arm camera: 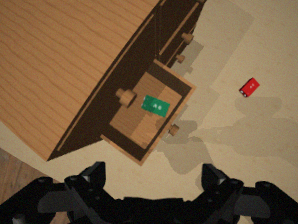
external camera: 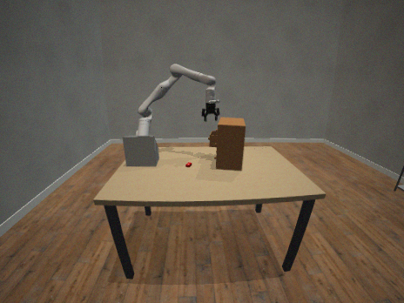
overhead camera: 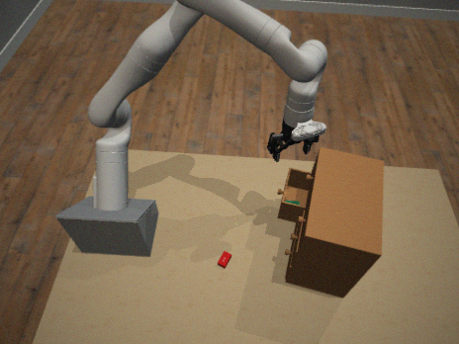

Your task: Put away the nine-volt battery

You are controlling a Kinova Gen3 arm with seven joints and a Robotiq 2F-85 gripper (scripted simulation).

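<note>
Pale wood-grained tabletop bears a small red rectangular block.

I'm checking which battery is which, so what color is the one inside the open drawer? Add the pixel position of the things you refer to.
Green (overhead camera: 292, 202) (arm camera: 156, 106), with pale markings; the wrist view shows it best.

Tan tabletop: red battery lying flat, wooden chest upright, well apart; grey arm base block.
</note>
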